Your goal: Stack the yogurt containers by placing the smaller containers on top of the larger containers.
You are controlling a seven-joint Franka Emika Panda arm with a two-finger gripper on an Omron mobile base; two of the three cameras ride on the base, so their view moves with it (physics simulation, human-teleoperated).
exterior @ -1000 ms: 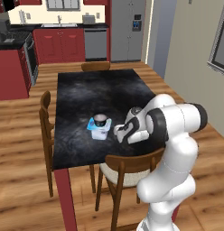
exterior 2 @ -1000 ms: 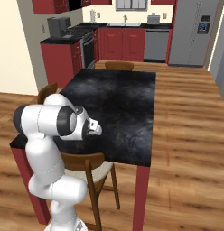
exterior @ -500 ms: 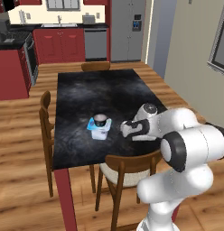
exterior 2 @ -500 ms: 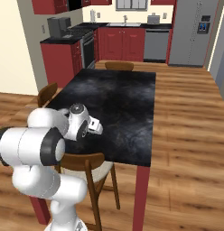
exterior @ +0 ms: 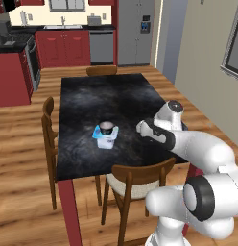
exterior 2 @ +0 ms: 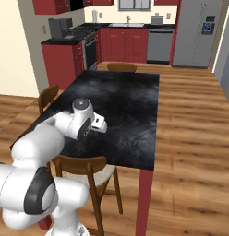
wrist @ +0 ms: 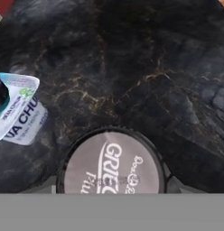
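Hand view: small cup [wrist: 111, 164] upright, lid facing camera, pinched between the jaws

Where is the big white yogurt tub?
The big white tub stands on the black table with a small dark cup on top, left of the gripper in the left base view.
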